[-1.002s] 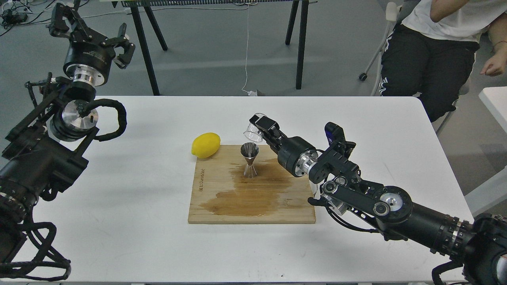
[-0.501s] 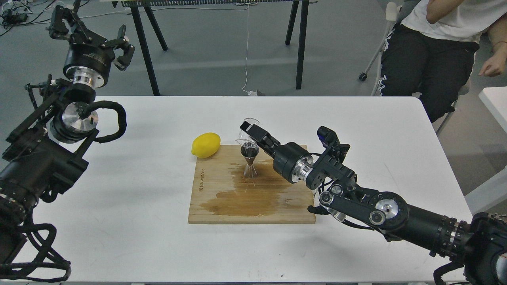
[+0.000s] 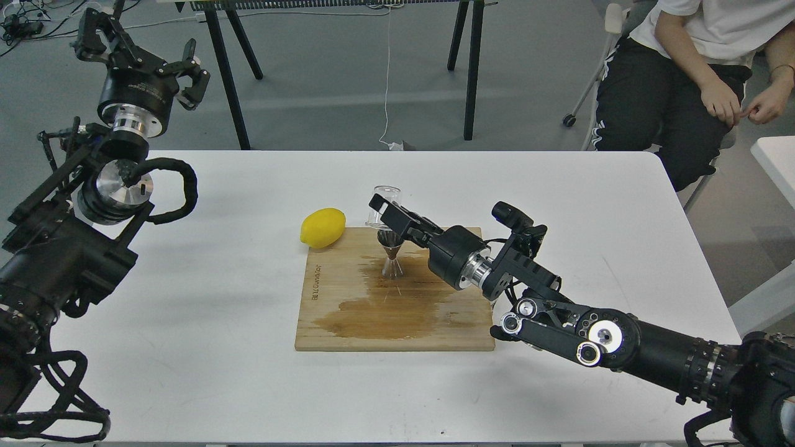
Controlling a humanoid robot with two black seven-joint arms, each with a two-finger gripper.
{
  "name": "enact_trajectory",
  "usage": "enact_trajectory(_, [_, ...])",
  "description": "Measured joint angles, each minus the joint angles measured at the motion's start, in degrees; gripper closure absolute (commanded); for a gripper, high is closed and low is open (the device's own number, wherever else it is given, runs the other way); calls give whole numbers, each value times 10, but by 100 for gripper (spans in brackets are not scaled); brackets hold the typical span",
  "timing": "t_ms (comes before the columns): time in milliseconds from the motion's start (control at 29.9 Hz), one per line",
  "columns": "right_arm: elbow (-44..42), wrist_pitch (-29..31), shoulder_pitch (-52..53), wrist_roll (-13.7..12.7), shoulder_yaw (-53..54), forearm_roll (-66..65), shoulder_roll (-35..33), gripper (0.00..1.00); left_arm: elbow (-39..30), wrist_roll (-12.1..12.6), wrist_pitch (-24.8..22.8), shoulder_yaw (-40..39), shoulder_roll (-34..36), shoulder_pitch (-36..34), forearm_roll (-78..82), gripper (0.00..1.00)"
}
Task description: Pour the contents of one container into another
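Observation:
A small clear glass cup (image 3: 383,200) hangs tilted just above and behind the shiny steel jigger (image 3: 392,253), held by my right gripper (image 3: 386,213), which is shut on it. The jigger stands upright on a wooden cutting board (image 3: 348,323) that shows a large dark wet stain. My right arm reaches in from the lower right across the board's far right corner. My left gripper (image 3: 140,53) is raised high at the far left, beyond the table's back edge, its fingers spread open and holding nothing.
A yellow lemon (image 3: 322,227) lies on the white table (image 3: 205,372) touching the board's far left corner. A seated person (image 3: 683,74) is beyond the table's far right corner. Black stand legs (image 3: 472,74) rise behind the table.
My right gripper has carried the glass cup leftward, from right of the jigger to directly over its mouth. The left arm has barely moved.

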Motion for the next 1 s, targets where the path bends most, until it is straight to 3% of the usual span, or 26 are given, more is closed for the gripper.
enact_trajectory(167, [-2, -7, -2, 28, 0, -28, -19, 64, 0, 0, 0, 0, 3, 0, 0, 0])
enact_trajectory(367, [19, -20, -2, 30, 26, -9, -44, 64, 0, 0, 2, 0, 3, 0, 0, 0])
enact_trajectory(701, [130, -17, -39, -42, 160, 317, -138, 64, -4, 0, 2, -8, 3, -2, 0, 0])
enact_trajectory(1002, [125, 21, -147, -125, 321, 688, -161, 63, -5, 0, 2, -17, 1, 8, -1, 0])
